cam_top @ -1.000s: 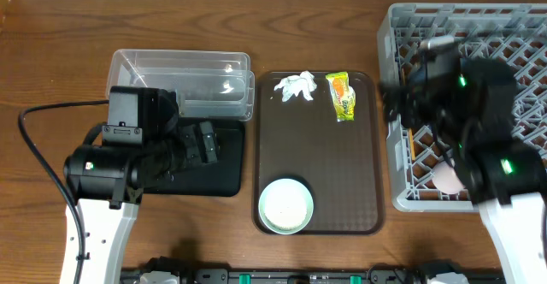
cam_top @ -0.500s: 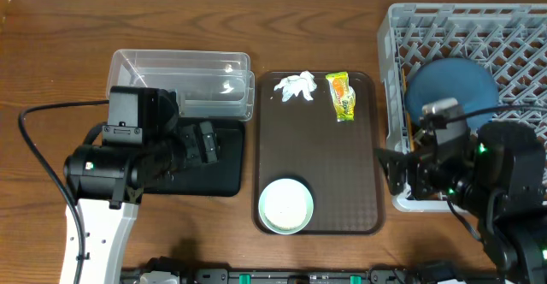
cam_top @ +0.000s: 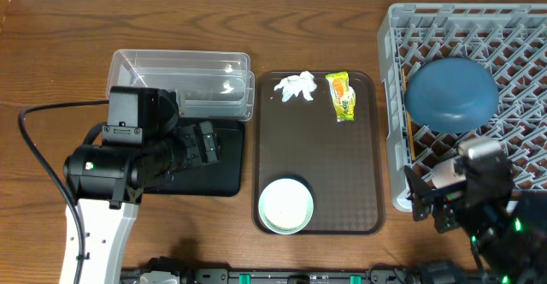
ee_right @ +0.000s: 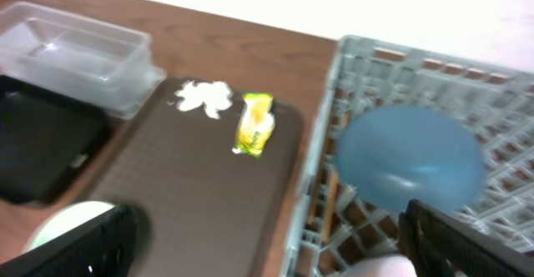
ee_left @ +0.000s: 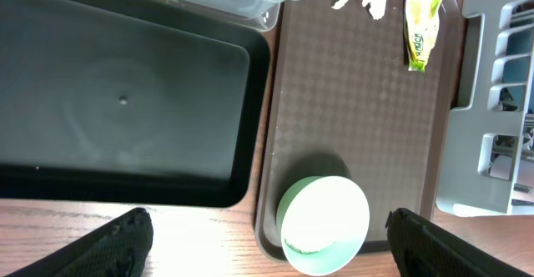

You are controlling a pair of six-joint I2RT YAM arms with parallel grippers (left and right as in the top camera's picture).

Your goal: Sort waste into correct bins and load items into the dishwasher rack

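From above, the blue dish [cam_top: 451, 94] lies in the grey rack [cam_top: 479, 23], and the chopsticks [cam_top: 408, 139] lie along the rack's left side. The white bowl [cam_top: 285, 205] with the green rim sits at the near end of the brown tray [cam_top: 320, 160]. The tissue [cam_top: 296, 86] and the snack wrapper [cam_top: 344, 96] lie at its far end. The clear tub [cam_top: 181, 79] and the black tray [cam_top: 224, 168] are on the tabletop to the left. It looks like the rack is partly loaded, and the bowl and the trash are not yet sorted. The left tool [cam_top: 203, 143] hangs over the black tray. The right tool [cam_top: 430, 205] is by the rack's near left corner. In the left wrist view, the fingers [ee_left: 125, 237] are spread wide and hold nothing, with the bowl just ahead. The next move may be the right tool's, by the rack. The right wrist view is blurry, but its fingers [ee_right: 104, 244] are also spread wide and empty.
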